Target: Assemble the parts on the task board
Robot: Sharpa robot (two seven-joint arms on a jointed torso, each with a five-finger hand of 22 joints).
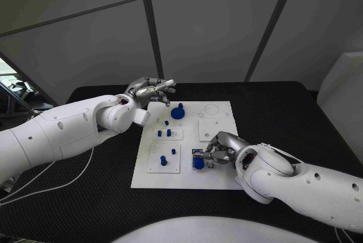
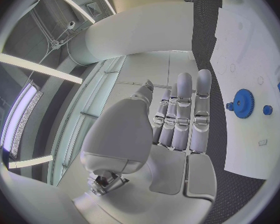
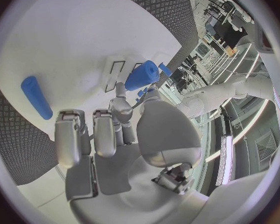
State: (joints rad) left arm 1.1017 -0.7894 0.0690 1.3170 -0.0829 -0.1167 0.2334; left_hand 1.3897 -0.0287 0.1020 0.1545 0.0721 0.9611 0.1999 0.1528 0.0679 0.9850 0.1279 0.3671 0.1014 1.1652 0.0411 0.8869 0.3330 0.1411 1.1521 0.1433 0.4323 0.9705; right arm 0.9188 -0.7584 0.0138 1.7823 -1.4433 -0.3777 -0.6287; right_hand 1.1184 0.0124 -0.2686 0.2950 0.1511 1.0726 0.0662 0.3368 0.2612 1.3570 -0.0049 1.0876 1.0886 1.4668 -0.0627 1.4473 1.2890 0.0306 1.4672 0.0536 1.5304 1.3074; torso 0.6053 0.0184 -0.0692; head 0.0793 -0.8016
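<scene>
The white task board (image 1: 215, 175) lies in the middle of the head view on the black table (image 1: 302, 117). 1 blue gear (image 1: 178, 113) stands near its upper left corner, with 1 small blue peg (image 1: 181, 104) just above it. Lower down I count 2 short blue pegs (image 1: 163, 132) side by side on a raised white block, 1 small peg (image 1: 173, 151) and 1 taller peg (image 1: 163, 160) on the lower-left block.

The right hand (image 1: 217, 151), at lower centre-right, pinches 1 blue cylinder (image 1: 199, 163) over the board's lower middle. In the right wrist view 1 more blue rod (image 3: 37, 97) lies flat on the board.

The left hand (image 1: 151, 90), at upper centre-left, hovers past the board's upper left corner, fingers apart and holding nothing.
</scene>
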